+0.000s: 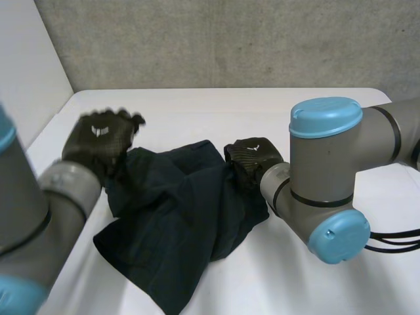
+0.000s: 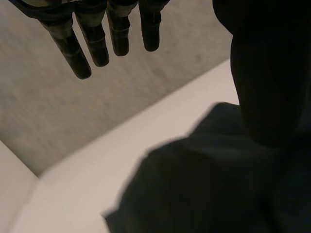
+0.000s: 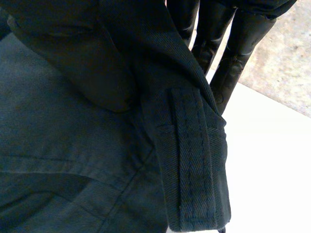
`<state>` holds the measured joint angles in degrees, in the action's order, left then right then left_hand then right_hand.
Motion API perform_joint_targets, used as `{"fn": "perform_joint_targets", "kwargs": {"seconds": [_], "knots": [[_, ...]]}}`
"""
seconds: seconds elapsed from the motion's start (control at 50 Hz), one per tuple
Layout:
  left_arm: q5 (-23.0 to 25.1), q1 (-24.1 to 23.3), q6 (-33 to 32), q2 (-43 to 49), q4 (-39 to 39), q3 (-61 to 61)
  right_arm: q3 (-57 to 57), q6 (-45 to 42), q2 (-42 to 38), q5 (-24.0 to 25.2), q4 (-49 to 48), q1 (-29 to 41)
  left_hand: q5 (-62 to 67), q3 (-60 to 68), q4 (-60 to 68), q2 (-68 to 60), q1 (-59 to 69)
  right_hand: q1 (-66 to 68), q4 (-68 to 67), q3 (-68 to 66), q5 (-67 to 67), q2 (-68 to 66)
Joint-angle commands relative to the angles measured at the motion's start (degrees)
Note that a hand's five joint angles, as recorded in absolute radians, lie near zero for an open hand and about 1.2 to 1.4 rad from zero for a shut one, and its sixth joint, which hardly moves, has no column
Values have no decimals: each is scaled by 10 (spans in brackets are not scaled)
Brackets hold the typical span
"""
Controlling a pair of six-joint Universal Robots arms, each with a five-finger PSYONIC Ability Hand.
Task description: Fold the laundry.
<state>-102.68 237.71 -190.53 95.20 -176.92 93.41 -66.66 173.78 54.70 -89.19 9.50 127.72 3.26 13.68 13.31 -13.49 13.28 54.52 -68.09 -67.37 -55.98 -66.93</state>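
1. The garment (image 1: 174, 223), dark and crumpled, lies in the middle of the head view on the white tabletop (image 1: 262, 111), with its folds running towards the lower left.
2. The left hand (image 1: 98, 141) hovers at the upper left of that view, just over the cloth's upper-left edge. Its fingers (image 2: 92, 43) are straight and spread, and they hold nothing.
3. The right hand (image 1: 252, 157) sits at the cloth's right edge, centre right. A seamed band (image 3: 194, 160) of the cloth lies across its palm side. It grips the cloth.
4. The step in hand looks like spreading the cloth flat before any fold.
5. To do this well, lower the left hand onto the edge directly beneath it and take only one layer.
6. Check that the right hand has a firm hold on the band, which is the stiffest part.
7. Then draw the two hands apart, low and level, so the bunched middle slides flat and does not lift.
8. Move slowly, because heavy twill drags and may slip out of a light pinch.
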Motion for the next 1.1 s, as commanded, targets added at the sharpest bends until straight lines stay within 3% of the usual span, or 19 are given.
{"fn": "perform_joint_targets", "kwargs": {"seconds": [0.02,0.18,0.6,0.68,0.7,0.76,0.82,0.9,0.98,1.0,1.1], "knots": [[5,-63,74,-34,65,85,33,9,-40,-36,2,2,35,31,35,-33,35,252,-116,-124,-137,-128],[0,-101,119,-4,89,109,47,41,-60,-37,4,2,33,29,33,-31,33,255,-119,-126,-140,-131],[-11,-130,126,134,50,66,39,53,-48,-37,8,0,33,29,33,-31,33,255,-119,-126,-140,-131],[-36,-131,126,159,34,51,32,53,-40,-37,8,-4,196,192,195,-194,196,255,-119,-126,-140,-131],[-46,-131,126,169,26,45,26,53,-36,-37,9,-4,370,366,369,-368,370,255,-119,-126,-140,-131],[-58,-132,123,183,14,33,16,52,-24,-35,9,-4,667,662,666,-664,666,255,-119,-126,-140,-131],[-63,-134,117,193,19,4,8,39,5,-30,18,-4,667,663,667,-665,667,255,-119,-126,-140,-131],[-62,-131,114,173,34,-26,7,-25,53,-19,74,-7,667,663,667,-665,667,255,-119,-126,-140,-131],[-58,-113,97,84,54,-48,5,-174,101,-7,129,-27,667,663,667,-665,667,255,-119,-126,-140,-131],[-58,-97,78,51,55,-56,7,-236,123,-14,147,-34,667,663,667,-665,667,255,-119,-126,-140,-131],[-38,-48,6,-29,54,-77,17,-355,203,-16,183,-44,667,663,667,-665,667,255,-119,-126,-140,-131]]}}
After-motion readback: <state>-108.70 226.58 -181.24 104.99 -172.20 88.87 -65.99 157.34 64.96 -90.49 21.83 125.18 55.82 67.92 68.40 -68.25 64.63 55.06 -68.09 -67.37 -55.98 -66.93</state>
